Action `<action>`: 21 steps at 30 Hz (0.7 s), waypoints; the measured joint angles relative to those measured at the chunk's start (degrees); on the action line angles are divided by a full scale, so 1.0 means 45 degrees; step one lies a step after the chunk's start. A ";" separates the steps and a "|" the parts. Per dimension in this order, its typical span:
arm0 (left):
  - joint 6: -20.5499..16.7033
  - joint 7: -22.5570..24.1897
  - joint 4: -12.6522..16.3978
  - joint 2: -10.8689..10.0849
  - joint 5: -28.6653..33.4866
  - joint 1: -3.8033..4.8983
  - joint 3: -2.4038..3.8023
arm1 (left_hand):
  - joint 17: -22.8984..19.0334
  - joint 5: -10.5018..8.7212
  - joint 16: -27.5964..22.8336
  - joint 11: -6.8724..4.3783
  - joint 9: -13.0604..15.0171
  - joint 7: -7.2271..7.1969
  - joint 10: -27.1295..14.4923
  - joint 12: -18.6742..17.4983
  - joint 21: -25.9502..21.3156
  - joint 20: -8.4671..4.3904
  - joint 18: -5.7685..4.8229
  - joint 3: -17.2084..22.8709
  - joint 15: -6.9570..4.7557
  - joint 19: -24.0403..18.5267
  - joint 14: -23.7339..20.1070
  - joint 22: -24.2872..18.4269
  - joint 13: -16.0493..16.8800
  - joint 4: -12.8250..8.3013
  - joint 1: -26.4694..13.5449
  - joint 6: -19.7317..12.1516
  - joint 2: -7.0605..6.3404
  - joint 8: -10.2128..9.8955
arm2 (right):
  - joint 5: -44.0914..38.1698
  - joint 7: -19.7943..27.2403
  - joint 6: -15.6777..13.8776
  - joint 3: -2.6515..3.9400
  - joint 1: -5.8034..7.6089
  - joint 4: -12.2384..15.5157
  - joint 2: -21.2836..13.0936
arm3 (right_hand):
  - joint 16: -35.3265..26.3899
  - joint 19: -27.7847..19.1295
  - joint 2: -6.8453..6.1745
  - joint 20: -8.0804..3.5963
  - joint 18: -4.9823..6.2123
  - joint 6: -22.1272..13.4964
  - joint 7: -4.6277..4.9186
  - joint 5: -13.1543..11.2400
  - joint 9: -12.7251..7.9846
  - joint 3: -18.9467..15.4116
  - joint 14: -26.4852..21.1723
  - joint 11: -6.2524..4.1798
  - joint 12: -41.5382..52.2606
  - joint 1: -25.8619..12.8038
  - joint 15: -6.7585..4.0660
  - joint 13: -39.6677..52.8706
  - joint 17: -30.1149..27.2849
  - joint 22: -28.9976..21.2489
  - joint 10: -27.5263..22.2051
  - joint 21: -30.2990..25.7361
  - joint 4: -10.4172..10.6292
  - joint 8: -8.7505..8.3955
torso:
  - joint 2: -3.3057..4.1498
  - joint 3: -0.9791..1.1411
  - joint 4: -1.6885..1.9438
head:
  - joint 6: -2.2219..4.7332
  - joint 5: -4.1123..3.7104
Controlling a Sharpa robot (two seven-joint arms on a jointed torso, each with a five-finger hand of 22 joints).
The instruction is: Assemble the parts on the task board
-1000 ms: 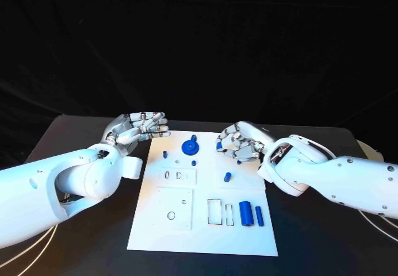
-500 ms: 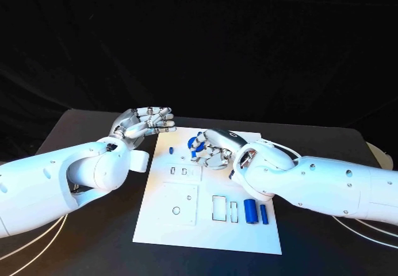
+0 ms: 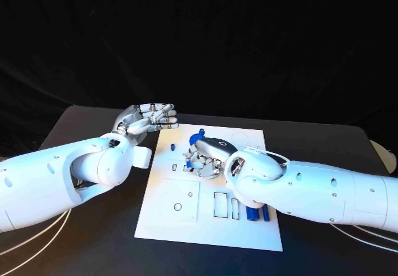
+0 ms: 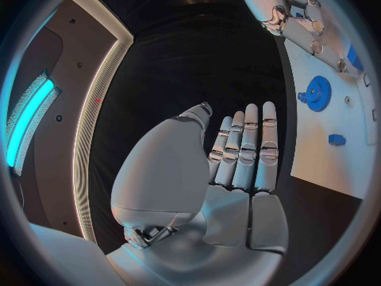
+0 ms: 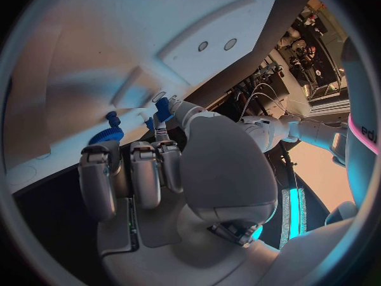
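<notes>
While the left hand (image 3: 148,122) is held open off the board's (image 3: 249,138) far-left corner, a blue part (image 5: 164,108) is pinched by the right hand (image 3: 207,155).

No legible text, labels, brand names or numbers anywhere in views. White rectangular task board (image 3: 249,230): only outlined recesses, no lettering. White arm shells: unmarked. Right wrist view: dark fragment of characters on pale band at circle's rim, cut off by frame, unreadable.
</notes>
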 measured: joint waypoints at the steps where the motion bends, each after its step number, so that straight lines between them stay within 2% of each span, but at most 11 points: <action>1: 0.0000 0.0000 0.0000 0.0000 0.0000 0.0000 0.0000 | 0.0000 0.0000 0.0000 0.0000 0.0000 0.0000 0.0000 0.0000 0.0000 0.0000 0.0000 0.0000 0.0000 0.0000 0.0000 -0.0008 0.0000 0.0000 0.0000 0.0000 0.0000 0.0000 | -0.0051 -0.0034 0.0038 -0.0003 -0.0018 0.0000 0.0007 | 0.0000 0.0000 0.0000 0.0000 0.0000 0.0000 0.0000 0.0000 0.0000 0.0000 0.0000 0.0000 0.0000 0.0000 0.0000 0.0000 0.0000 0.0000 0.0000 0.0000 0.0000 0.0001 | 0.0000 0.0002 -0.0004 | -0.0006 0.0007; 3: 0.0002 0.0000 0.0000 -0.0001 0.0000 0.0000 0.0000 | -0.0001 0.0000 0.0000 0.0000 0.0000 0.0000 0.0000 0.0000 0.0000 0.0000 0.0000 0.0000 0.0000 0.0000 0.0000 -0.0007 0.0000 0.0000 0.0000 0.0000 0.0000 0.0000 | -0.0159 -0.0100 0.0124 -0.0006 -0.0043 0.0001 0.0012 | 0.0000 0.0000 -0.0082 0.0000 0.0001 0.0000 -0.0001 0.0000 0.0001 0.0000 0.0000 0.0000 0.0000 -0.0082 0.0000 0.0000 0.0000 -0.0001 0.0000 0.0000 0.0000 0.0003 | 0.0000 0.0006 -0.0005 | -0.0024 0.0023; 8: 0.0004 0.0000 0.0001 -0.0007 0.0000 0.0000 0.0000 | -0.0001 0.0000 0.0000 0.0000 0.0000 0.0000 0.0000 0.0000 0.0000 0.0000 0.0000 0.0000 0.0000 0.0000 0.0000 -0.0007 0.0000 0.0000 0.0000 0.0000 0.0000 0.0000 | -0.0358 -0.0234 0.0293 -0.0010 -0.0082 0.0004 -0.0001 | 0.0000 0.0000 -0.0083 0.0000 0.0000 -0.0001 -0.0002 -0.0001 0.0002 -0.0001 0.0047 0.0000 0.0000 -0.0082 -0.0047 0.0000 -0.0001 -0.0001 0.0000 0.0000 -0.0001 0.0023 | -0.0004 0.0007 -0.0017 | -0.0059 0.0034; 21: 0.0010 0.0000 0.0002 -0.0017 0.0000 0.0000 0.0000 | 0.0007 0.0000 0.0000 0.0025 0.0000 0.0000 0.0025 0.0000 -0.0032 0.0000 0.0000 0.0031 0.0000 -0.0001 0.0000 -0.0014 0.0000 0.0018 0.0000 0.0000 0.0000 0.0000 | -0.0659 -0.0322 0.0430 0.0013 -0.0091 -0.0086 0.0030 | 0.0000 0.0000 -0.0133 0.0001 0.0000 -0.0026 -0.0028 -0.0009 0.0030 -0.0039 0.0047 0.0001 0.0000 -0.0135 -0.0047 0.0000 -0.0003 -0.0004 0.0000 0.0000 0.0032 0.0097 | -0.0005 0.0012 -0.0023 | -0.0050 0.0012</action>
